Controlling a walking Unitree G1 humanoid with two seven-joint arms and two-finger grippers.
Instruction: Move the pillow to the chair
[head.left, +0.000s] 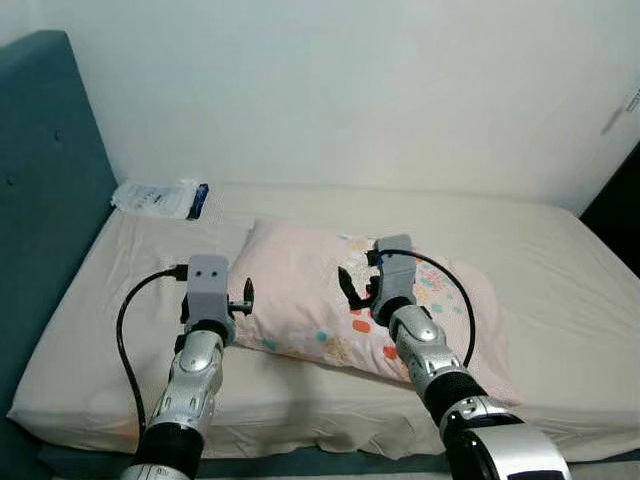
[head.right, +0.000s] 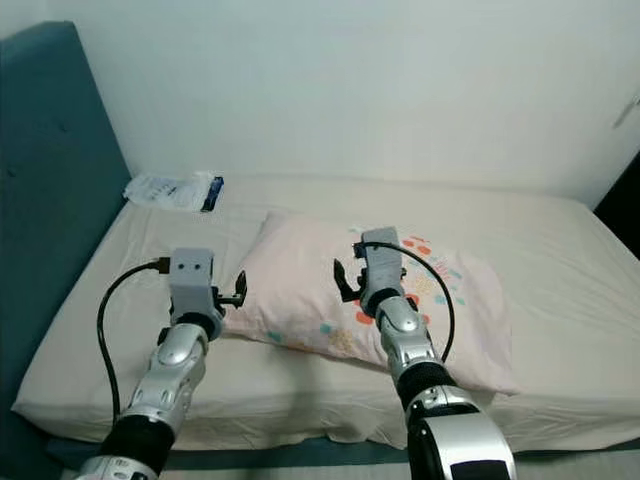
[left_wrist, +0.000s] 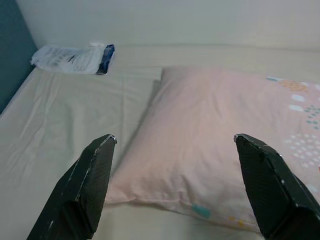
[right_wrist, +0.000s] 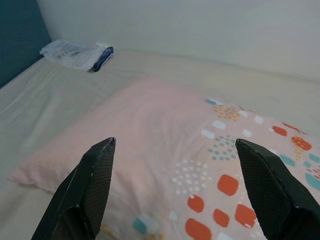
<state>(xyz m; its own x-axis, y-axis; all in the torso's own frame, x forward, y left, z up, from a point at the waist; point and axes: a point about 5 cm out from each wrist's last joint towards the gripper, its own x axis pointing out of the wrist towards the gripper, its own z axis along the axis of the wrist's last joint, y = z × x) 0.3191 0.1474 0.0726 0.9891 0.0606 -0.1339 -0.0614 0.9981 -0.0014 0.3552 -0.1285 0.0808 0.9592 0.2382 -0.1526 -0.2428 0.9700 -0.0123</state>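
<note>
Cream bed (head.left: 560, 300) carries the pink pillow (head.left: 300, 290) near its front edge. Left gripper (left_wrist: 175, 150) and right gripper (right_wrist: 175, 155) hover over it, jaws wide open, empty. Reaching stage; next, lower and pinch both ends.

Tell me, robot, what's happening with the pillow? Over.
Left gripper open at pillow's near corner. Right gripper open above pillow. Pillow flat on bed, ungrasped. White packet near headboard, not blocking.

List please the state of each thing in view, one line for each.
Pink patterned pillow: lying flat on the bed, not gripped.
Left gripper: open, at the pillow's near left corner.
Right gripper: open, above the pillow.
White packet: lying on the sheet near the headboard.
Bed sheet: spread, slightly wrinkled.
</note>
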